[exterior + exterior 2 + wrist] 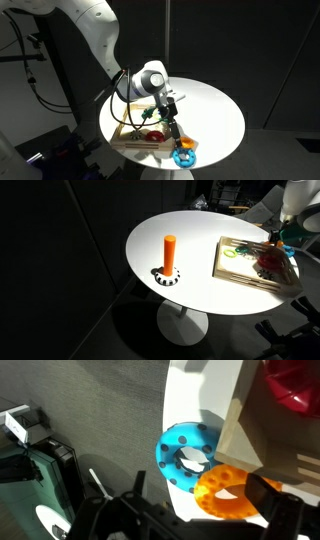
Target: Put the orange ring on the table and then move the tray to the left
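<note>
In the wrist view the orange ring (213, 503) lies between my gripper's (200, 488) fingers, close against the right finger, over the white table (190, 400) just off the corner of the pale wooden tray (250, 420). The fingers stand wide apart, so the gripper is open. I cannot tell whether the ring rests on the table. In an exterior view the gripper (176, 135) hangs low at the tray's (135, 138) near corner, with the orange ring (187, 146) below it. The tray also shows in an exterior view (240, 265) on the round table (170, 230).
A blue bumpy ring (168, 455) lies on the table touching the orange ring, near the table's edge (184, 157). A red piece (295, 385) sits in the tray. An upright orange peg (169, 252) on a black-and-white base stands far from the tray.
</note>
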Robot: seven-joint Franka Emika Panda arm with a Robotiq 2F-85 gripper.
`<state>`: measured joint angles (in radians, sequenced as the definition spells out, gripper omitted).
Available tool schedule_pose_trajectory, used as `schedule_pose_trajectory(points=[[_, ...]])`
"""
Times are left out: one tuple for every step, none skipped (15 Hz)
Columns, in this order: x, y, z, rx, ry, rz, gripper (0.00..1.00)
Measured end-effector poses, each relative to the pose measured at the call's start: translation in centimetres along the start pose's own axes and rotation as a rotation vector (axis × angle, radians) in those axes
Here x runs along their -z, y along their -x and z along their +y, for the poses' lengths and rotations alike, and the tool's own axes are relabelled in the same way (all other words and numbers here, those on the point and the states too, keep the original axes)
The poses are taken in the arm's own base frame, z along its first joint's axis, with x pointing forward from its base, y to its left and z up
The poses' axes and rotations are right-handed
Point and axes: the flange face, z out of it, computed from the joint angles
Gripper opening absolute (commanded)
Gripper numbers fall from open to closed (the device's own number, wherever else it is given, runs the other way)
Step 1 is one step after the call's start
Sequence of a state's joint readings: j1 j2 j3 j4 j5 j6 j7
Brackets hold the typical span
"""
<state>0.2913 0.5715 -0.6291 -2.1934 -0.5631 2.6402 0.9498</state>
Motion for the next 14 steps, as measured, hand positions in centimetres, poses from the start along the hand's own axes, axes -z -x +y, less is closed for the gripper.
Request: schedule_pose_trajectory(points=[[-0.1, 0.1, -0.1, 0.001, 0.001, -0.001, 1.0], [-0.1, 0.1, -0.2, 0.002, -0.001, -0.001, 1.0], [0.0, 0.2, -0.3, 0.004, -0.002, -0.002, 1.0], [0.0, 0.3, -0.4, 0.007, -0.004, -0.002, 1.0], [0.1, 0.4, -0.6, 0.01, -0.006, -0.002, 1.0], [0.2, 0.5, -0.9, 0.013, -0.01, -0.001, 1.0], [0.4, 0.6, -1.2, 0.018, -0.015, 0.0, 1.0], [0.6, 0.7, -1.5, 0.023, -0.021, 0.001, 1.0], [0.9, 0.8, -1.8, 0.028, -0.027, 0.002, 1.0], [1.1, 1.0, -2.2, 0.033, -0.034, 0.003, 1.0], [1.5, 1.1, -2.5, 0.038, -0.041, 0.004, 1.0], [1.8, 1.3, -2.8, 0.043, -0.049, 0.006, 1.0], [2.2, 1.5, -3.2, 0.048, -0.058, 0.007, 1.0], [2.6, 1.6, -3.5, 0.053, -0.067, 0.008, 1.0]])
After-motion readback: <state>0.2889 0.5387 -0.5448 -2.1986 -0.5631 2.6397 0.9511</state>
